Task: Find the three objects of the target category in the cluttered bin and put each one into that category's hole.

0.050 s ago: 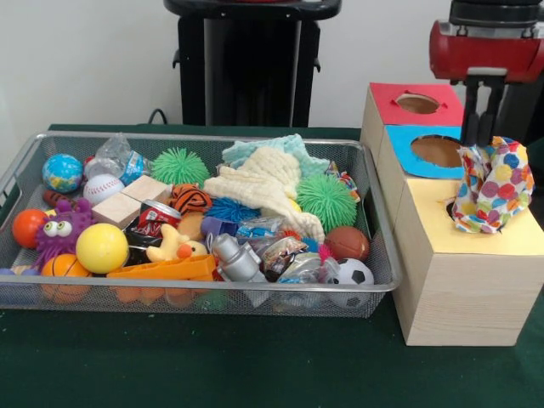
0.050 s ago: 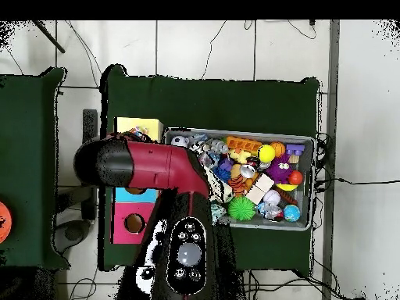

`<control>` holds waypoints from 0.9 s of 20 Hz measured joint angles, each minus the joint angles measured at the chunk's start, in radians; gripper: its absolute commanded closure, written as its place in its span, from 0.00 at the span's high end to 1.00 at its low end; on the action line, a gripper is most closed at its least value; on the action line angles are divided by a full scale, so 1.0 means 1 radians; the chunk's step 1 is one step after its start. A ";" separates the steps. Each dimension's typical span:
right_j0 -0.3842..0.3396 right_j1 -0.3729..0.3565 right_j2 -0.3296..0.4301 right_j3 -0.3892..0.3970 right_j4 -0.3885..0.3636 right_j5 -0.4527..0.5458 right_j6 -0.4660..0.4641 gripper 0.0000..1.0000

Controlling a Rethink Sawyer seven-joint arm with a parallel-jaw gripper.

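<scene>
My gripper (image 1: 483, 140) hangs at the right over the wooden boxes, shut and empty. A polka-dot cloth sits bunched up on the hole of the yellow-topped box (image 1: 476, 246), hiding that hole. Behind it stand the blue-topped box (image 1: 435, 151) and the red-topped box (image 1: 416, 103), each with an open round hole. In the wire bin (image 1: 374, 289) a cream knitted cloth (image 1: 265, 184) lies over a pale blue cloth (image 1: 274, 149). In the overhead view the red arm (image 2: 156, 168) covers the gripper but not all of the cloth; the yellow, blue and red boxes show beside it.
The bin holds many toys: green spiky balls (image 1: 326, 201), a yellow ball (image 1: 101, 247), a globe ball (image 1: 62, 172), a baseball (image 1: 103, 187), a rubber duck (image 1: 174, 246), a soccer ball (image 1: 351, 274) and wooden blocks (image 1: 132, 198). Green cloth covers the table (image 1: 212, 357).
</scene>
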 measured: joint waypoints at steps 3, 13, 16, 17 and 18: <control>-0.004 0.013 0.000 0.004 -0.007 -0.001 0.000 0.00; 0.003 0.040 0.001 0.014 -0.031 -0.008 0.000 0.00; 0.011 0.040 0.001 0.019 -0.032 -0.007 0.000 0.00; 0.013 0.040 0.001 0.019 -0.033 -0.008 0.000 0.00; 0.015 0.040 0.001 0.019 -0.033 -0.008 0.000 0.00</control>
